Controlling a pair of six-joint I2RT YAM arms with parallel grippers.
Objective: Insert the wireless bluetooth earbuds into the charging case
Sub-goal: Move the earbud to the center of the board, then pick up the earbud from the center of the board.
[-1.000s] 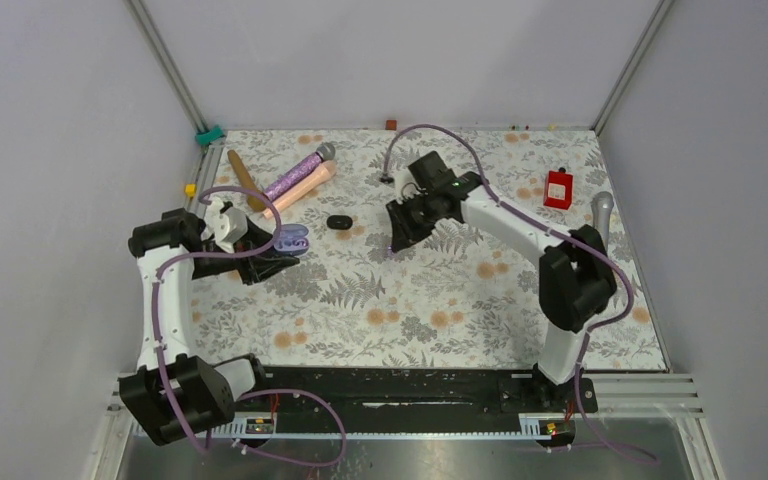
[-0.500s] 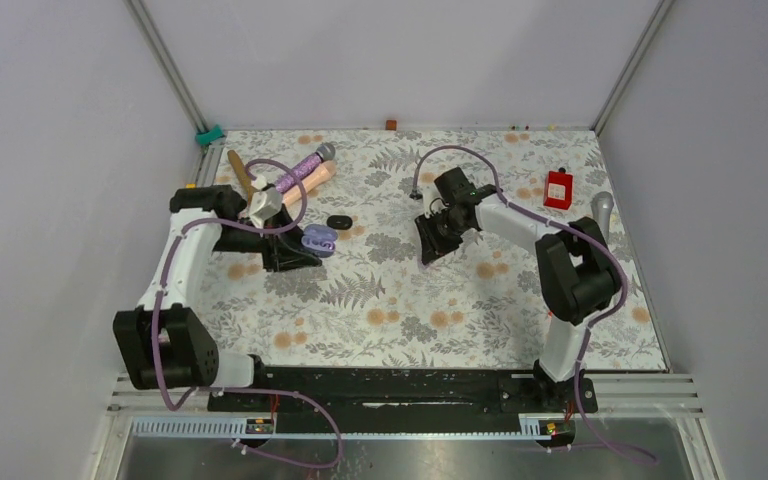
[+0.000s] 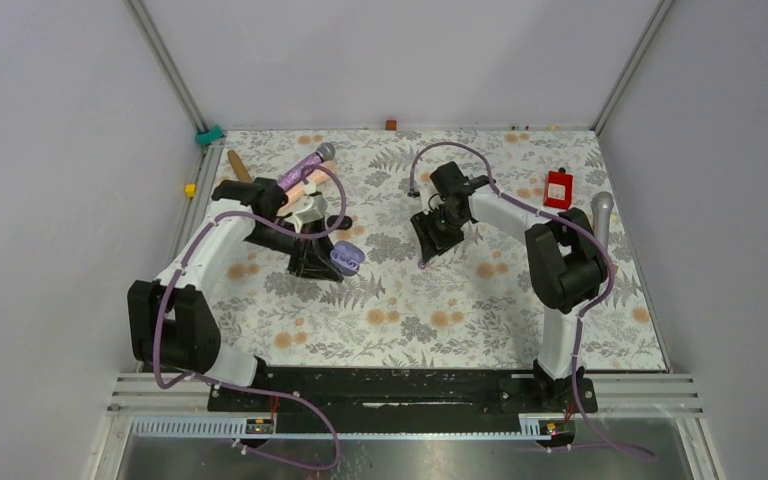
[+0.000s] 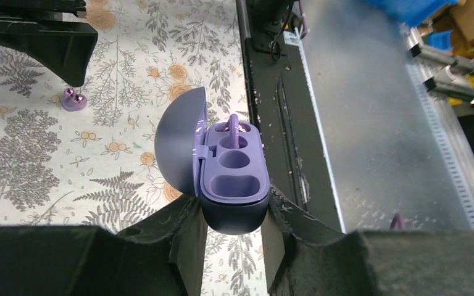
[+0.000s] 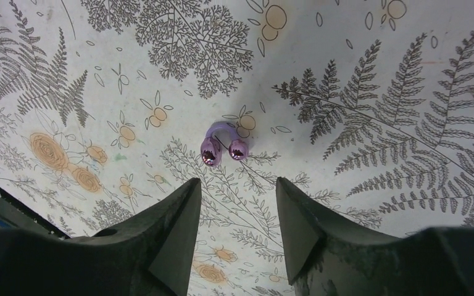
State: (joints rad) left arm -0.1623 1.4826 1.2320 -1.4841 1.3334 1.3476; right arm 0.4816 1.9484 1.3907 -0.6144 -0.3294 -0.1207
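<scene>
The left fingers (image 4: 192, 233) are closed on the base of the purple rounded plastic charging case (image 4: 231, 166), whose lid is swung open with one seated purple earbud (image 4: 233, 126) inside. The right fingers (image 5: 188, 200) stand apart, gripping nothing, above the floral-patterned table (image 5: 376, 92). In the right wrist view, the loose glossy purple wireless earbud (image 5: 223, 148) lies on the table at 12 o'clock from the gap between them.

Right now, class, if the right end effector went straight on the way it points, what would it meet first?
Probably the purple earbud on the floral mat, lying ahead of the right end effector, slightly left of centre; depth is unclear.
</scene>
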